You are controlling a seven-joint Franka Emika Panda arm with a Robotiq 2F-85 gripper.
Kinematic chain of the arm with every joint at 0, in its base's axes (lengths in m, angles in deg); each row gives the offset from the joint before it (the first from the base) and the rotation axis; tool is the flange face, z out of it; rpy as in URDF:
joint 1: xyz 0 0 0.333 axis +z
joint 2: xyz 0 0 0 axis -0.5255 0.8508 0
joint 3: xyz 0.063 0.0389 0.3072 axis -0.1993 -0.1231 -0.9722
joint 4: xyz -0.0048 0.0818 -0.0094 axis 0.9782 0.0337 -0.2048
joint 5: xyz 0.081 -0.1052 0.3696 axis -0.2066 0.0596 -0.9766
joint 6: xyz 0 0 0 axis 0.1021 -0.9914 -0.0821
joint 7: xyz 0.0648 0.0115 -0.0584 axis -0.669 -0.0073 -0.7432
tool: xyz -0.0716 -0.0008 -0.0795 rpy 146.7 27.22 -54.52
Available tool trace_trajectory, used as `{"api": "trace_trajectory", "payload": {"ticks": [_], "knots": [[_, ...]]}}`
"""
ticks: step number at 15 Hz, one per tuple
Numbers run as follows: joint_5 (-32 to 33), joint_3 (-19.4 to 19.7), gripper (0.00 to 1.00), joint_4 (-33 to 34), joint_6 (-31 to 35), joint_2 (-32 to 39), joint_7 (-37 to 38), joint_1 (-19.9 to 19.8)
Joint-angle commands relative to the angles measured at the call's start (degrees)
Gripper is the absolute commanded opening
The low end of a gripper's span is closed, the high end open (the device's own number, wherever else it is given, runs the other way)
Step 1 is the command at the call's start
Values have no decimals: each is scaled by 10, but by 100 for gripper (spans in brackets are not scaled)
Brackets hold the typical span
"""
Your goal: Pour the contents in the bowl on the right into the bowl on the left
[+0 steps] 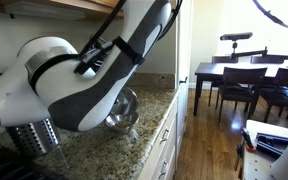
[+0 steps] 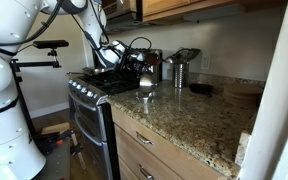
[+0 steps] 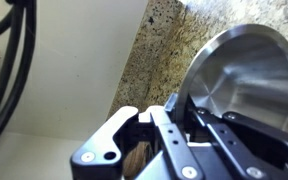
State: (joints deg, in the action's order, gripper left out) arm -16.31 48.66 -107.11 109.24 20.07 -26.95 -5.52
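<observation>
Shiny round steel bowl [image 3: 249, 65] hangs tilted right at my fingertips, its rim clamped between the jaws of my black gripper [image 3: 179, 112], hollow side facing me. Beyond and below it spreads the speckled granite countertop [image 3: 159, 50].

The claw [image 3: 149, 120] has matt black links and fingers [image 3: 122, 122]. Touching its right side, the bowl [image 3: 246, 70] is brushed metal with a soft sheen inside. Beyond the claw the countertop [image 3: 164, 45] is speckled polished stone, and to its left a cream panel [image 3: 74, 70] looks smooth and matt.
</observation>
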Motion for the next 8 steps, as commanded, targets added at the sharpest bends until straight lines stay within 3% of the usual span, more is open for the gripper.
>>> {"api": "trace_trajectory", "payload": {"ticks": [1, 8], "knots": [[-13, -5, 6, -21, 6, -32, 8, -20], [-45, -5, 6, -39, 21, -64, 24, -47]]}}
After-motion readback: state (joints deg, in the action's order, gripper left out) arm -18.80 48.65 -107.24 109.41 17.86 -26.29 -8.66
